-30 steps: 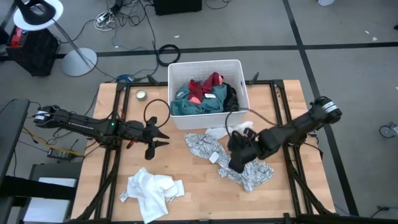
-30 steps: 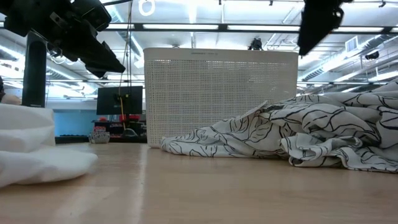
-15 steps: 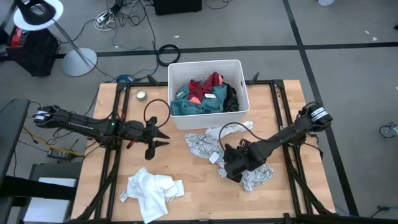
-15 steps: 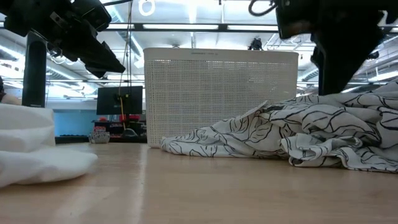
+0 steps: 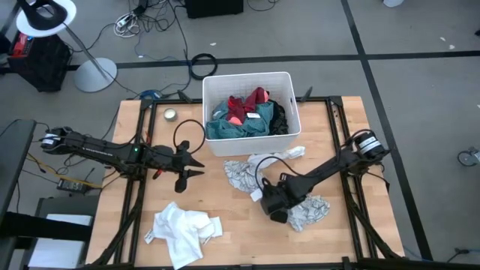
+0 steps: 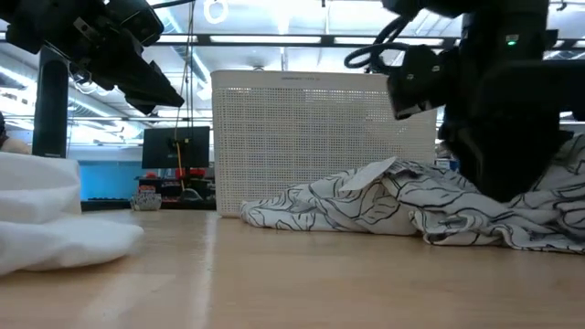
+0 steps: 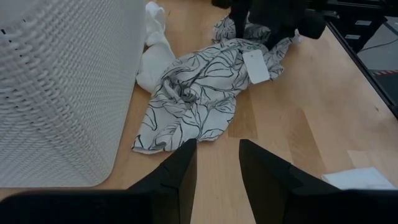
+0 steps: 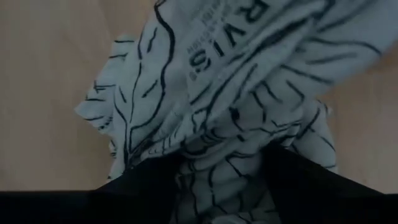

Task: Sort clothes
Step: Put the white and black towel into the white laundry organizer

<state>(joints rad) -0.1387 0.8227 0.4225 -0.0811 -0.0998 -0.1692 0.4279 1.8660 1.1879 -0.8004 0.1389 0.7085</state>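
In front of the bin (image 5: 247,112), your right gripper (image 5: 274,204) is pressed down into the leaf-print garment (image 5: 241,175), fingers spread with cloth bunched between them; you cannot tell yet whether they grip it. Your left gripper (image 5: 189,166) hangs above the table's left half, fingers parted and empty. The plain white garment (image 5: 182,232) lies near the front edge, well apart.

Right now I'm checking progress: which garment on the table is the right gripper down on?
The leaf-print garment in front of the bin; the right gripper presses into it. The plain white garment lies apart, untouched.
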